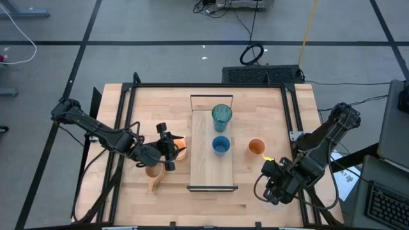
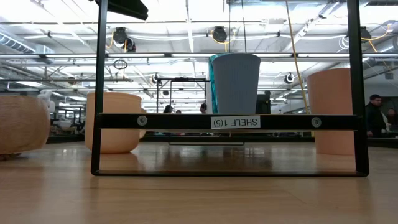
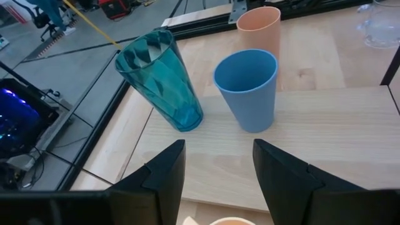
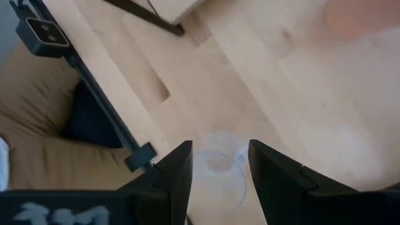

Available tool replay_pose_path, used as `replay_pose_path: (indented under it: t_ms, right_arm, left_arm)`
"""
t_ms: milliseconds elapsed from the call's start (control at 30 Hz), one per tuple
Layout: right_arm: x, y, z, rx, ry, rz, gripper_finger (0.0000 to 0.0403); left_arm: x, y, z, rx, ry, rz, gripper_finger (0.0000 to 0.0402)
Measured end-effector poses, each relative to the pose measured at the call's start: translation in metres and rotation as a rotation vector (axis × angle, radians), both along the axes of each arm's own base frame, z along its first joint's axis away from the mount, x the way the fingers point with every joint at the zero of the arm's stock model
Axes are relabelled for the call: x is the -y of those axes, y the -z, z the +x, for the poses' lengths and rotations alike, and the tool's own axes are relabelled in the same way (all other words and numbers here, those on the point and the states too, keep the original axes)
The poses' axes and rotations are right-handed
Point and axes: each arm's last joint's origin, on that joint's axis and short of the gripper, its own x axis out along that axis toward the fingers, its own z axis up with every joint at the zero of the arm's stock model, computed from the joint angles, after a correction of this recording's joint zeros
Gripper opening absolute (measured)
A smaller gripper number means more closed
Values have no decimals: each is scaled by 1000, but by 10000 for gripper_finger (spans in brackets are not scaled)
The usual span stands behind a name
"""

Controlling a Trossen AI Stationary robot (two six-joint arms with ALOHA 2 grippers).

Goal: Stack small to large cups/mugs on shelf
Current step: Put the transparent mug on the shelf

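Observation:
On the shelf (image 1: 204, 169) stand the teal tumbler (image 1: 222, 117) and the blue cup (image 1: 220, 145); both also show in the left wrist view, tumbler (image 3: 159, 78) and blue cup (image 3: 247, 87). The orange cup (image 1: 256, 147) stands on the table right of the shelf. The orange mug (image 1: 183, 148) and the tan mug (image 1: 153, 172) stand left of it. My left gripper (image 1: 169, 152) is open above the orange mug, whose rim (image 3: 228, 220) shows below the fingers. My right gripper (image 4: 219, 165) is open, well above the tiny clear glass (image 4: 220, 164) on the table.
A black frame (image 1: 131, 96) runs around the tabletop. The shelf's near rail (image 2: 227, 121) carries a label. The right arm stands at the table's near right corner (image 1: 300, 172). Bare wood lies between the shelf and the orange cup. People show in the room beyond.

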Motion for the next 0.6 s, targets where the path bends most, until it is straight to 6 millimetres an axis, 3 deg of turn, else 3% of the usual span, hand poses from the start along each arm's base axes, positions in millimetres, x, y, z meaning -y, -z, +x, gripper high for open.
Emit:
replay_pose_path:
  t_ms: [367, 600]
  right_arm:
    - [-17, 15, 3, -150, 23, 92, 148]
    - [-38, 27, 2, -282, 154, 184, 148]
  left_arm:
    - [0, 0, 0, -6, 11, 19, 189]
    - [-6, 0, 3, -14, 0, 26, 188]
